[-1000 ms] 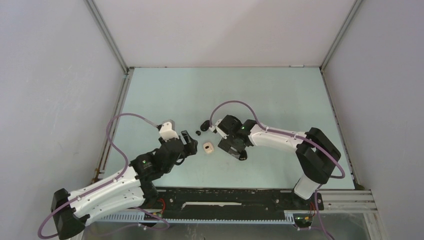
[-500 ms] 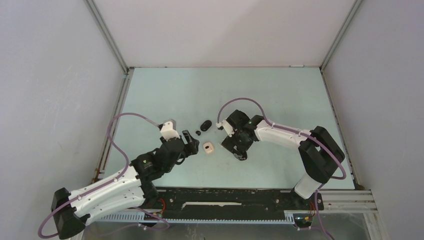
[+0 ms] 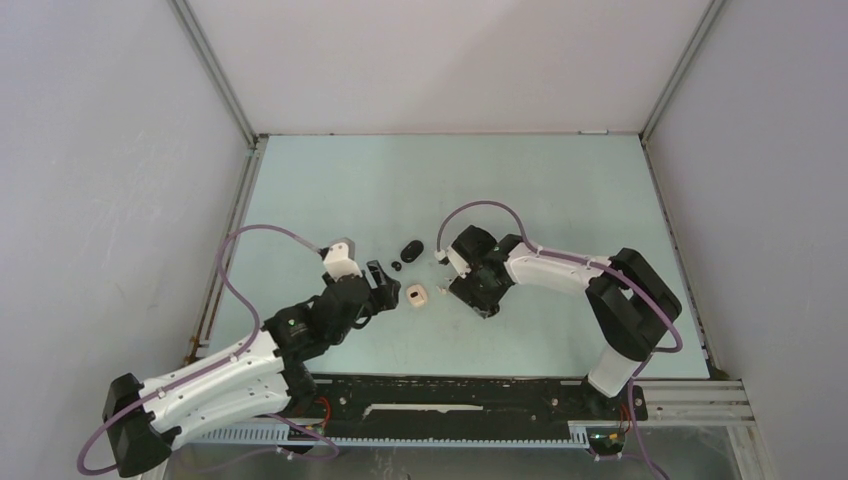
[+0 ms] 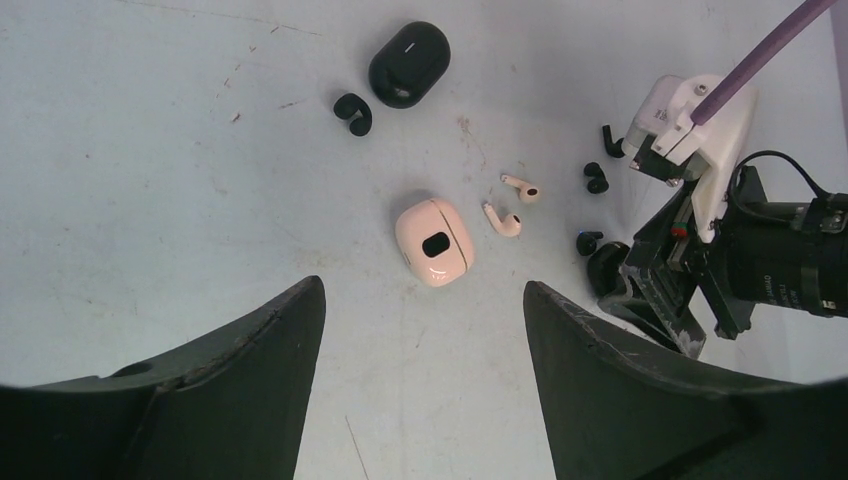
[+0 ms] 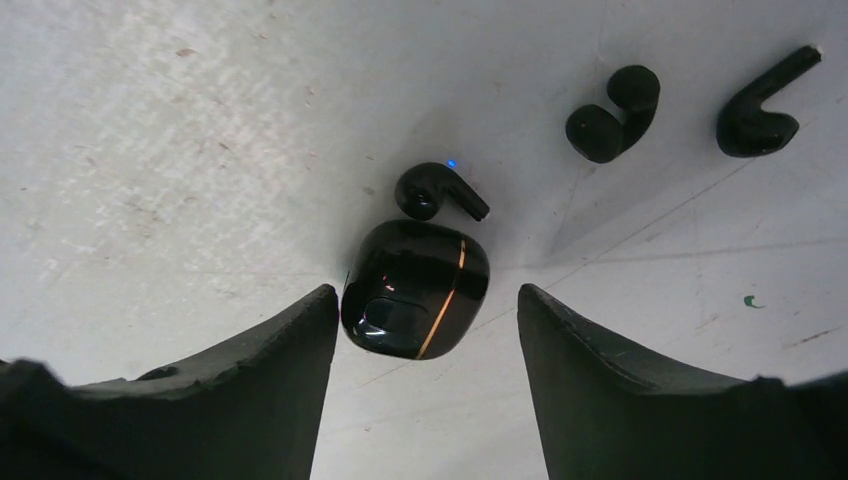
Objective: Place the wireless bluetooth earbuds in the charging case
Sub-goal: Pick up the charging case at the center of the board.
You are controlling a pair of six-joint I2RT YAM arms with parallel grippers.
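A glossy black charging case (image 5: 415, 289) with an orange seam lies between the tips of my open right gripper (image 5: 426, 297), untouched. A black earbud (image 5: 438, 192) with a blue light lies just beyond it, and two more black earbuds (image 5: 614, 114) (image 5: 759, 115) lie farther off. My open, empty left gripper (image 4: 422, 300) hovers just short of a cream case (image 4: 435, 241). Two whitish earbuds (image 4: 524, 188) (image 4: 504, 220) lie right of it. In the top view the left gripper (image 3: 386, 290) and right gripper (image 3: 483, 303) flank the cream case (image 3: 417, 296).
A matte black oval case (image 4: 410, 64) and a black earbud (image 4: 353, 112) lie beyond the cream case; they also show in the top view as the oval case (image 3: 411, 247) and the earbud (image 3: 396, 266). The right arm's wrist and purple cable (image 4: 700, 130) stand close to the whitish earbuds.
The right wrist has shifted a little to the right and turned, settling over the glossy black case. The left arm has hardly moved. The left gripper stays open; the right one is closing.
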